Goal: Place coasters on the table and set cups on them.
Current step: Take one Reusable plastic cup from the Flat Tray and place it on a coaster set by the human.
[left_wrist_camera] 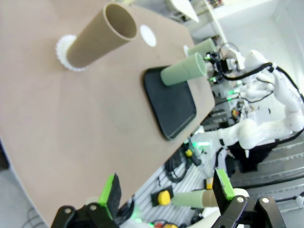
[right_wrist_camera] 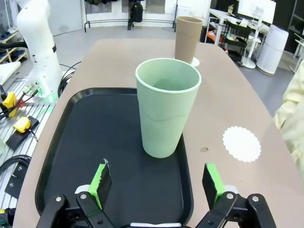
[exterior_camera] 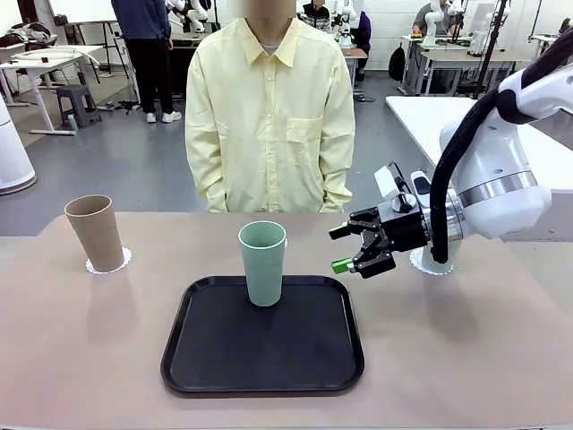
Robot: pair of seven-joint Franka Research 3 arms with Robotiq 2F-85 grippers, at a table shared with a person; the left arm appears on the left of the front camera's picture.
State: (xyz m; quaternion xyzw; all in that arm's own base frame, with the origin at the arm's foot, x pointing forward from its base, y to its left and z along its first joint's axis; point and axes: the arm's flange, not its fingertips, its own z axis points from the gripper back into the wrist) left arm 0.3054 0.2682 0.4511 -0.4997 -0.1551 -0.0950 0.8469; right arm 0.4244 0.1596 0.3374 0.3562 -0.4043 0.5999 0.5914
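A mint green cup [exterior_camera: 262,262] [right_wrist_camera: 167,107] stands upright on the far part of the black tray [exterior_camera: 206,358]. To its right, my right gripper [exterior_camera: 345,249] [right_wrist_camera: 156,185] hovers open and points at it, empty. The tan cup [exterior_camera: 94,233] [right_wrist_camera: 187,38] stands on a coaster [exterior_camera: 107,262] at the table's [exterior_camera: 89,340] far left. A bare coaster [right_wrist_camera: 242,143] [left_wrist_camera: 148,35] lies just beyond the tray. Another mint cup [left_wrist_camera: 202,47] stands at the far right, where a coaster [exterior_camera: 430,262] peeks out behind my right arm. My left gripper [left_wrist_camera: 166,190] is open and empty, off the table's left end.
A person in a pale yellow shirt [exterior_camera: 273,116] stands at the far edge, with no hands over the table. The tray [right_wrist_camera: 71,142] takes up the table's middle front. Bare tabletop lies left and right of it.
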